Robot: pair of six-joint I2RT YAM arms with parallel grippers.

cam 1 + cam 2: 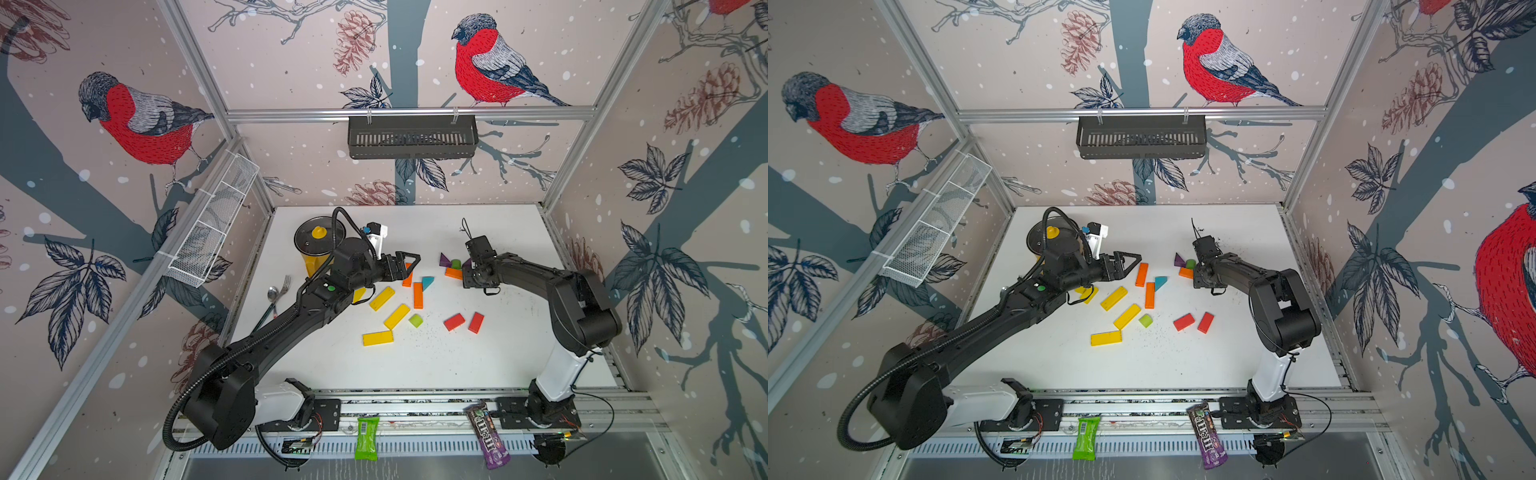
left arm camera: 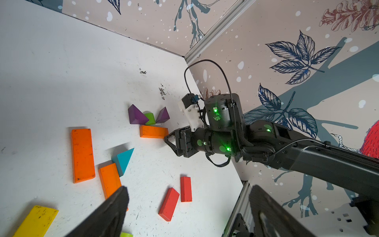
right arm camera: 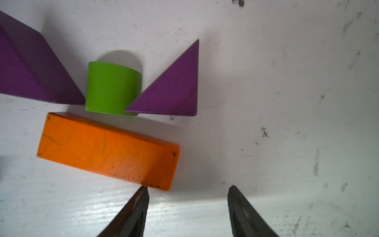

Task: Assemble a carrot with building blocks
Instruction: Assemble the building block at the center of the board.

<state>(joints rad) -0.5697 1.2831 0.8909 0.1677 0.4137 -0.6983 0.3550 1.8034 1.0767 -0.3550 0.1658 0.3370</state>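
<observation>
Nearest the viewer, on the front half of the white worktop (image 1: 478, 365), lie three yellow bars (image 1: 377, 338), a lime-green cube (image 1: 415, 320) and two red bars (image 1: 454, 322), all loose and apart from any build. Further in are two orange bars (image 1: 418, 295) and a teal triangle (image 1: 427, 282). The left claw (image 1: 1127, 266) hangs above them with its jaws spread wide and holding nothing. Further back, towards the right, is what looks like the start of the carrot. A lime-green piece (image 3: 112, 88) sits between two purple triangles (image 3: 170, 90) like a leafy top, and an orange bar (image 3: 106, 147) lies just in front of them, slightly askew. The right claw (image 3: 187, 187) is low at that bar, its jaws partly apart and empty, with one fingertip (image 3: 141, 197) touching the bar's near corner. At the far left stands a yellow pot (image 1: 318, 245) with a dark lid, which is no part of the task. The step in hand seems to be setting the first orange bar under the greenery. The next move probably calls for squaring that bar without knocking the triangles, then fetching another orange bar to lengthen the body.
</observation>
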